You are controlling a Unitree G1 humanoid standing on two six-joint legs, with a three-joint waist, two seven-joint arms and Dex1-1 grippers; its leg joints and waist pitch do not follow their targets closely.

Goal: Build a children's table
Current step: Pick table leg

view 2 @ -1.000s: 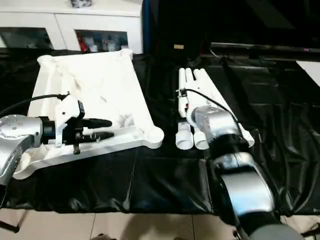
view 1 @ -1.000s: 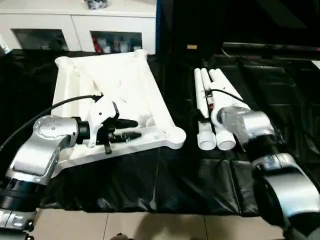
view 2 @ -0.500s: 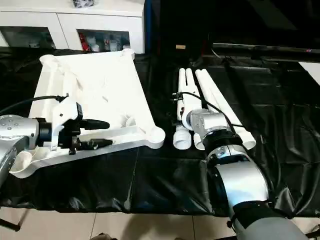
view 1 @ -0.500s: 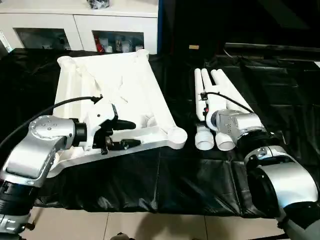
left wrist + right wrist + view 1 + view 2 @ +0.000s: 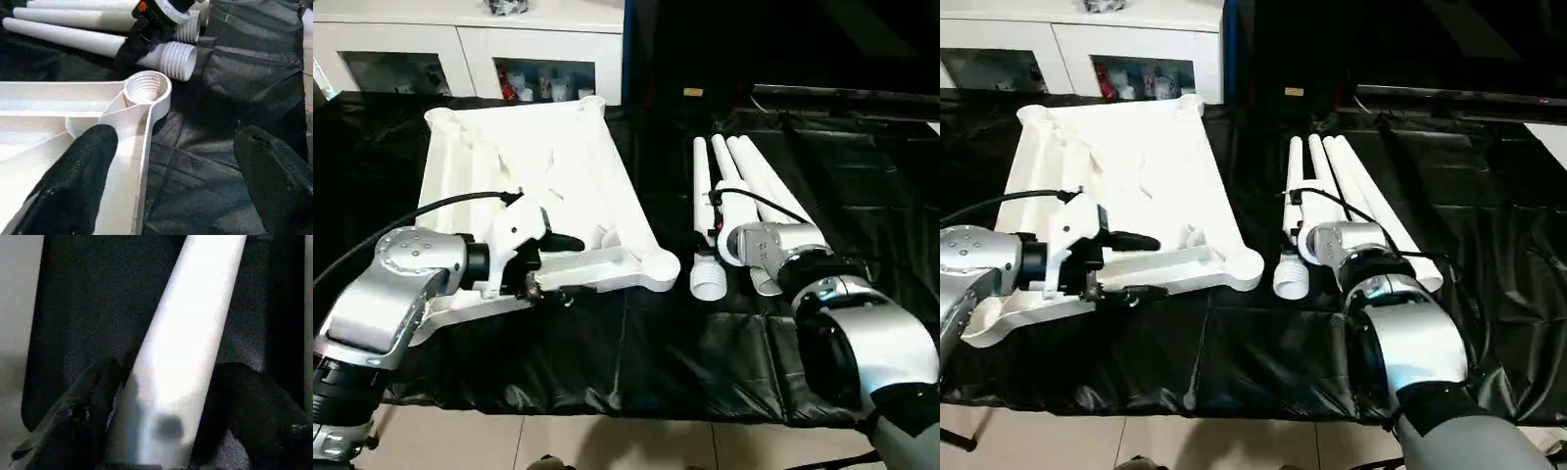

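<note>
The white table top (image 5: 533, 186) lies upside down on a black sheet (image 5: 636, 343), toward the robot's left, its raised rim up and a round threaded corner socket (image 5: 661, 264) at the near right corner; the four white legs (image 5: 744, 186) lie side by side on the sheet to its right, ribbed screw ends nearest the robot; behind stands a white cabinet (image 5: 470, 49) with glass doors, small items dimly seen inside, no writing on them legible.

The head views show the left gripper (image 5: 555, 266) at the near edge of the table top, one black finger over the rim, the other just off the edge above the sheet, spread wide with nothing between them; the left wrist view adds what the head views cannot give: the thread inside the socket (image 5: 145, 88), the ribbed end of the nearest leg (image 5: 172, 59) just beyond it, and the right gripper's black body with a small orange mark reaching in over the legs; that mark carries no readable text.

In the head views one black finger of the right gripper shows at the leftmost leg; the right wrist view shows both: two black fingers (image 5: 80, 416) flank one leg (image 5: 181, 352), one on each side of the tube; whether they press on it I cannot tell.
</note>
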